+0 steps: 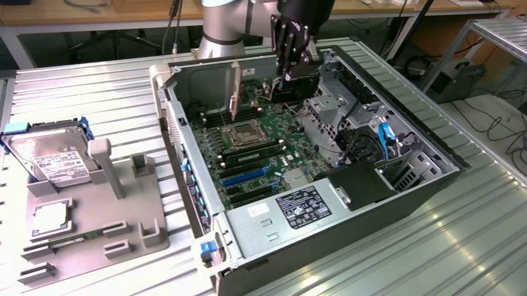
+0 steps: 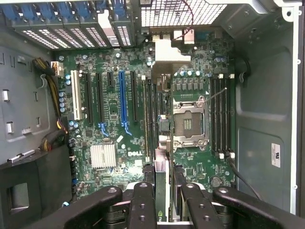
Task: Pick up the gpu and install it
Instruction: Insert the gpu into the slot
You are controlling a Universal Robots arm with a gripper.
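My gripper [image 1: 290, 75] hangs inside the open computer case [image 1: 187, 185], near its far end, shut on the gpu. The gpu [image 2: 161, 143] appears edge-on in the wrist view as a thin dark card running away from my fingers [image 2: 143, 200]. It ends at its silvery bracket [image 2: 167, 50], close to the case's slot openings. In the exterior view the bracket [image 1: 234, 92] stands upright as a narrow pale strip above the motherboard [image 1: 247, 160]. The card hangs between the blue expansion slot [image 2: 123, 100] and the processor socket [image 2: 189, 121]. I cannot tell whether it touches a slot.
A hard drive [image 1: 49, 160] with a white label leans in a grey fixture [image 1: 91, 216] on the exterior view's left, with a square chip [image 1: 51, 217] beside it. Inside the case stand a drive cage [image 1: 337, 117] and a labelled power supply [image 1: 297, 206]. Cables [image 2: 52, 124] run along one wall.
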